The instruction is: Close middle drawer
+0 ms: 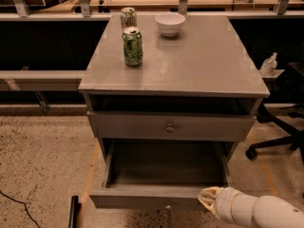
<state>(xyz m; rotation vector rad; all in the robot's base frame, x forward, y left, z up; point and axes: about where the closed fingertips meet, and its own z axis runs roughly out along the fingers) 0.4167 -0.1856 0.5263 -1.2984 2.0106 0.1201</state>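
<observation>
The middle drawer is pulled far out of the grey cabinet, and its shallow box shows empty. Its flat grey front faces me, with a tiny knob at the lower edge of the view. Above it is the top drawer front with a round metal knob. My gripper, at the end of a white arm, comes in from the lower right. It sits at the right end of the open drawer's front, at or very near its top edge. The lowest drawer is out of view.
On the cabinet top stand a green can, a second can behind it and a white bowl. An office chair base is on the floor to the right. A black cable and a dark post are at lower left.
</observation>
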